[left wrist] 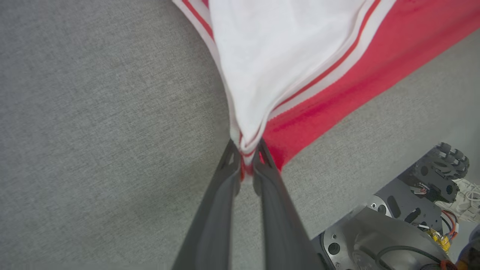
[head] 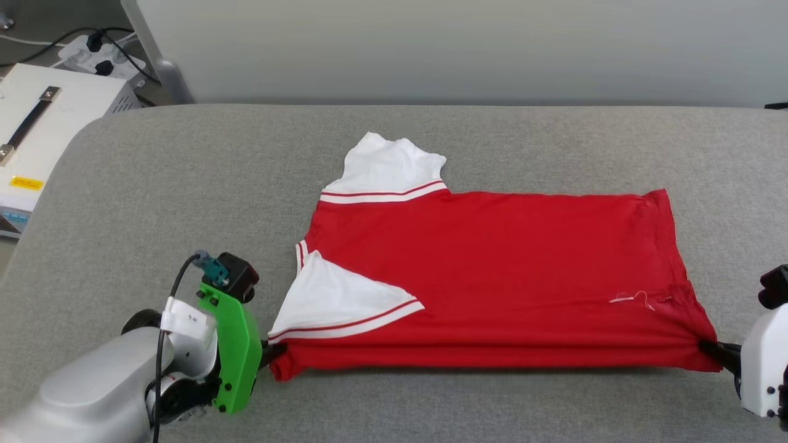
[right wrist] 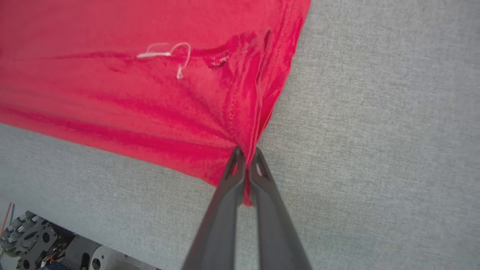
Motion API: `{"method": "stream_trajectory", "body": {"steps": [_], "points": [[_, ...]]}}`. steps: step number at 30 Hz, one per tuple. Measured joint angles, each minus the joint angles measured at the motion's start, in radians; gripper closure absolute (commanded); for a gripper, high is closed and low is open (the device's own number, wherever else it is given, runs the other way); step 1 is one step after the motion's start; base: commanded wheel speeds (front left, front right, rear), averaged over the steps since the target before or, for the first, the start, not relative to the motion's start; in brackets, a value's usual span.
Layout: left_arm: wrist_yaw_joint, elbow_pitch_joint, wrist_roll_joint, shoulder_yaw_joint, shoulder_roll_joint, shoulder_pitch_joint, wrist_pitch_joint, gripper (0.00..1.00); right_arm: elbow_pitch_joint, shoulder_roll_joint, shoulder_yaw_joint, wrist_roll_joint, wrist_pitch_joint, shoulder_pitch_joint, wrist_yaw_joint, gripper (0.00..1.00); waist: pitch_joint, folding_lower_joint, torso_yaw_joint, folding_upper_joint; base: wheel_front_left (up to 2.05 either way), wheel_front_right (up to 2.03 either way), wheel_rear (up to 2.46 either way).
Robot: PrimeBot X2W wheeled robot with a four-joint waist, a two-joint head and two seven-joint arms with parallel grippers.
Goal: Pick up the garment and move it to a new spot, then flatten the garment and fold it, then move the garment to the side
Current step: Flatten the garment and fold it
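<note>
Left gripper, near the front-left of the grey padded surface, was clamped on one near corner of the garment, beside an inward-folded white sleeve. The garment, its near edge held up, lay lengthwise across the middle of the surface, close to its front edge. Right gripper, at the front right, pinched the red hem corner.

Low left arm, low right arm, jaws clamped
</note>
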Motion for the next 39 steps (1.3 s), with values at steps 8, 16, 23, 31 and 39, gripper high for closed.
{"method": "stream_trajectory", "body": {"steps": [8,16,23,31,39], "points": [[0.059,-0.136,0.001,-0.005,0.065,0.068,-0.008,1.0,-0.133,-0.017,-0.103,0.007,0.022,0.16,0.0,1.0,-0.009,0.0,0.006,0.0,0.0,0.0,0.0],[0.093,-0.144,-0.004,-0.005,0.073,0.094,-0.016,1.0,-0.174,0.046,-0.19,-0.04,0.064,0.213,0.0,1.0,0.033,0.0,-0.002,0.0,0.0,0.0,0.0],[0.091,-0.046,-0.005,-0.005,0.023,0.094,-0.024,1.0,-0.086,0.118,-0.191,-0.092,0.082,0.186,0.0,1.0,0.077,0.0,-0.008,0.0,0.0,0.0,0.0],[0.082,-0.024,-0.006,0.038,0.034,0.095,-0.107,0.0,-0.103,0.136,-0.221,-0.12,-0.046,0.184,0.0,0.0,0.031,0.0,-0.002,0.0,0.0,0.0,0.0],[0.102,-0.031,0.049,0.139,0.088,-0.026,-0.239,0.0,-0.206,0.203,-0.335,-0.25,-0.37,0.166,0.0,0.0,0.001,0.0,-0.005,0.0,0.0,0.0,0.0]]}}
